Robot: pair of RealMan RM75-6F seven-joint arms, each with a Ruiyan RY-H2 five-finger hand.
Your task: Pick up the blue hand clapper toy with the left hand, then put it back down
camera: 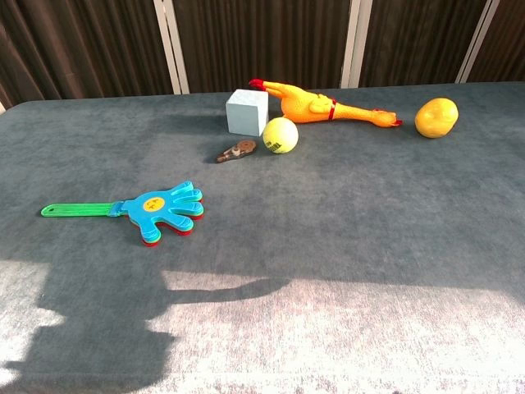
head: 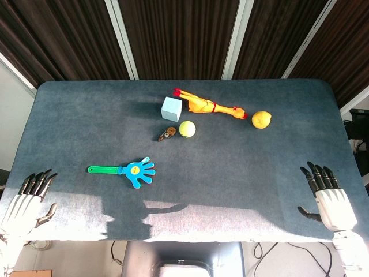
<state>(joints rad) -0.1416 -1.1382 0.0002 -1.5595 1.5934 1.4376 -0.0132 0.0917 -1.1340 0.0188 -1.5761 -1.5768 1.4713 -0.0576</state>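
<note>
The blue hand clapper toy (head: 136, 172) lies flat on the table with its green handle (head: 104, 169) pointing left; the chest view shows the clapper (camera: 160, 210) at left of centre. My left hand (head: 26, 202) is held above the table's near left corner, fingers apart, holding nothing, well left of and nearer than the toy. My right hand (head: 328, 199) is held above the near right corner, also empty with fingers spread. Neither hand appears in the chest view.
Beyond the clapper sit a pale blue cube (head: 172, 108), a yellow-green ball (head: 187, 129), a small brown object (head: 168, 134), a rubber chicken (head: 210, 106) and a yellow lemon-like fruit (head: 261, 119). The blue-grey table (head: 242, 184) has sunlit patches near its front edge.
</note>
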